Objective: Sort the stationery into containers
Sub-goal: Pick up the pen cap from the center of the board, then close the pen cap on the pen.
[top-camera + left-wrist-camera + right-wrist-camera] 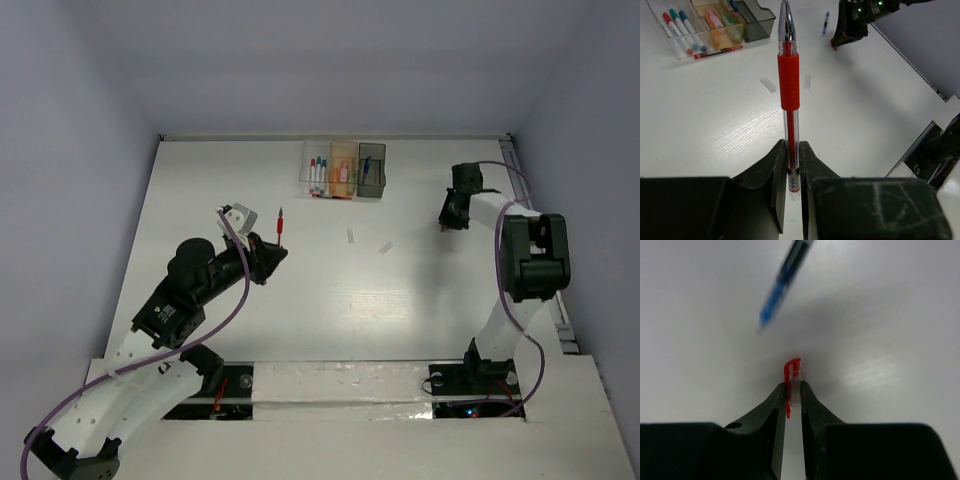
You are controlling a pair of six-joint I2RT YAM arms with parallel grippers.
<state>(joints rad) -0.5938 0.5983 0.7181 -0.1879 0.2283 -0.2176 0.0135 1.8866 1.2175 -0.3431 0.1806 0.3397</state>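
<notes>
Above the middle of the white table (330, 290), the left gripper (792, 146) squeezes the end of a clear plastic pen with a red grip (789, 85), pointing toward three small plastic bins (344, 148) at the far edge; the right gripper (791, 388) pinches a small red cap (793, 371)

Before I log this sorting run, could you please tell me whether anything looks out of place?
Yes: a thin red pen lies on the white table, along the fronts of the clear plastic bin and the translucent orange bin, outside both rather than sorted inside.
</notes>
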